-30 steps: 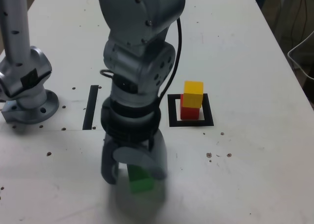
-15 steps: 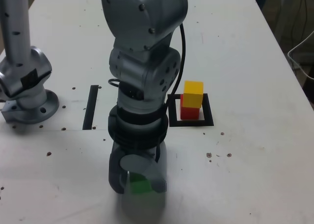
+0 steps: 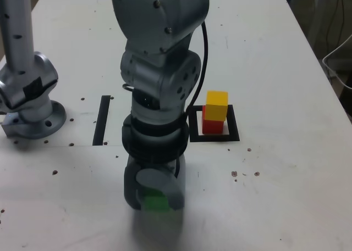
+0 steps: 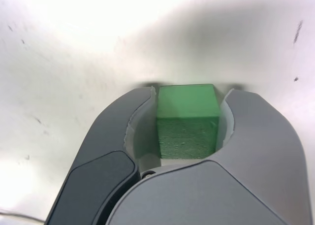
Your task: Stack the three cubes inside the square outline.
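The green cube point(image 3: 156, 202) rests on the white table near the front, below the arm's wrist. My gripper point(image 3: 154, 198) is down around it. In the wrist view the green cube point(image 4: 187, 115) fills the space between the two grey jaws, whose tips press against its two sides, so my gripper point(image 4: 190, 90) is shut on it. To the exterior view's right, the yellow cube point(image 3: 216, 105) sits on the red cube point(image 3: 212, 125) inside the square outline point(image 3: 234, 136).
A narrow black strip point(image 3: 102, 119) lies on the table at the exterior view's left of the arm. The arm's grey base point(image 3: 28, 100) stands at the far left. Small dark specks dot the table point(image 3: 286, 168); its right edge runs close by.
The jaws have closed in on the green cube from a wide stance. The wrist has stayed almost in place over the cube.
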